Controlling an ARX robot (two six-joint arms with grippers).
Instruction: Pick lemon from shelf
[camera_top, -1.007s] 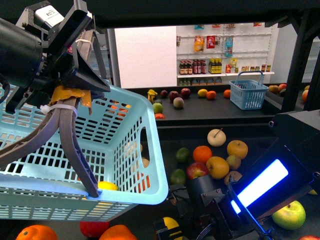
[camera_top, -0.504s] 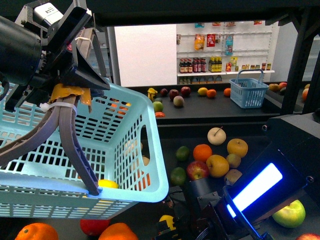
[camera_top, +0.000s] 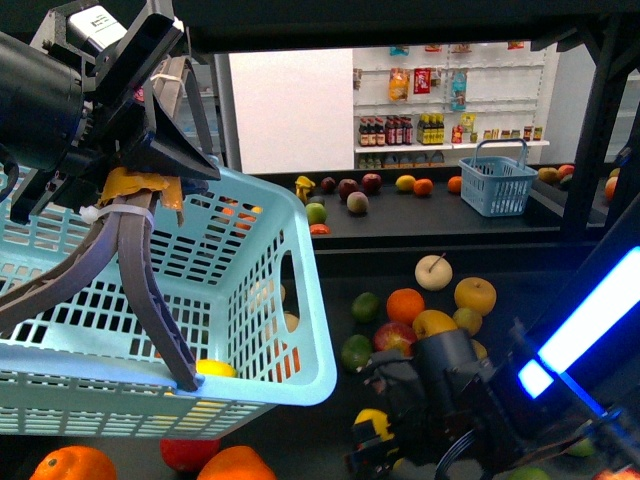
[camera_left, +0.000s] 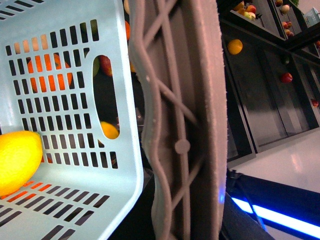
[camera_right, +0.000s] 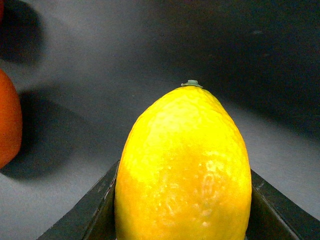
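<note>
The shelf (camera_top: 420, 228) steps up in black decks with raised front rims. The upper deck carries a row of fruit and a small blue basket (camera_top: 497, 185). The lower deck holds a cluster of fruit around an orange (camera_top: 405, 305). A black post (camera_top: 590, 120) bounds the right side. The big light-blue basket (camera_top: 260, 300) hangs tilted over the left half of the front view. Its rounded near corner comes close to the right arm, with only a narrow dark gap between them. In the right wrist view the deck around the lemon (camera_right: 182, 165) is bare and grey, with one orange-red fruit (camera_right: 7, 120) off to a side, apart from it.

The right end effector (camera_top: 378, 442) sits low in front of the fruit cluster, its black jaws pinching the lemon from both sides, the stem nub pointing away from the wrist. Whether the lemon touches the deck cannot be told. The left end effector (camera_top: 95, 330) reaches down at the big basket. One grey ribbed finger (camera_left: 180, 145) lies along the basket's wall with its tip at the near rim; the other runs out of frame, but the basket hangs in the air, clamped by the two. A yellow fruit (camera_left: 17, 160) lies on the basket floor
</note>
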